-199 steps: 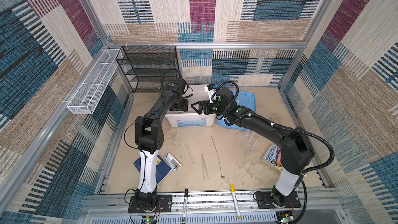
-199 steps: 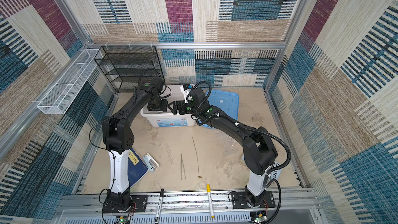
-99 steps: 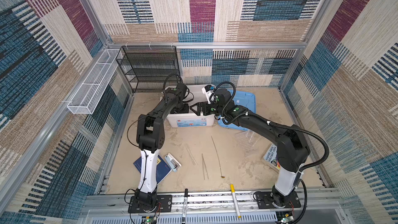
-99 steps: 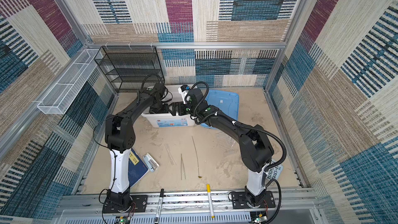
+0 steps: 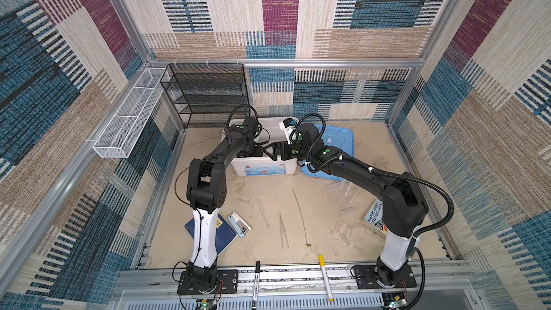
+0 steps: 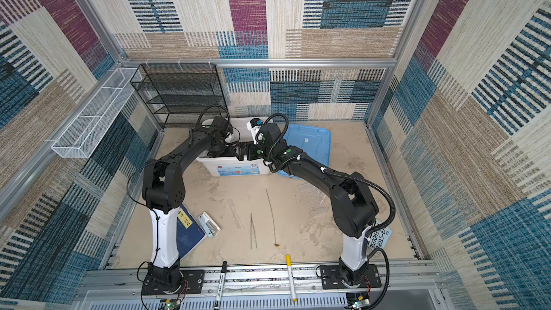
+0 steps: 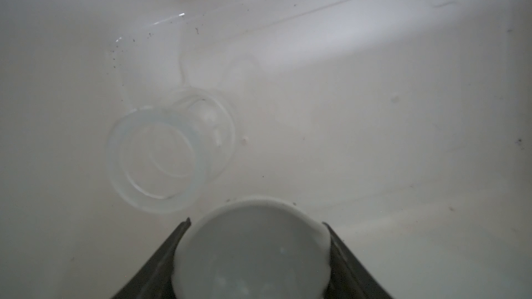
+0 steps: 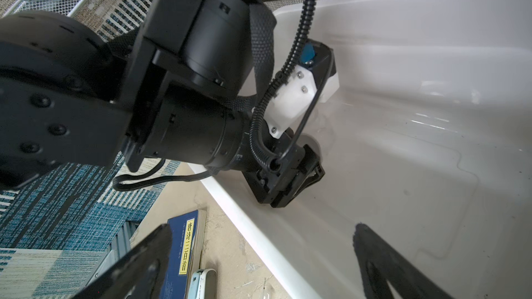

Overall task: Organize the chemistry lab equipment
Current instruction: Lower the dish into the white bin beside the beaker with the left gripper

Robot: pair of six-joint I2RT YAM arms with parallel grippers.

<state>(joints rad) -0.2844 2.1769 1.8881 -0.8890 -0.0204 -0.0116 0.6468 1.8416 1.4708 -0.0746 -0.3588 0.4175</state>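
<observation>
Past second: left pincer lowered into the bin. Left pincer (image 7: pixel 256 222) stays clamped on the small white dish (image 7: pixel 250 254), low inside the white bin (image 5: pixel 262 169), just beside the glass beaker (image 7: pixel 169 153) on the bin floor. Right pincer (image 5: pixel 269 153), jaws wide apart and empty, has edged closer at the rim. Likely next: dish set down. Tweezers (image 5: pixel 283 231) and spoon (image 5: pixel 299 216) still lie on the table (image 5: pixel 328 234).
</observation>
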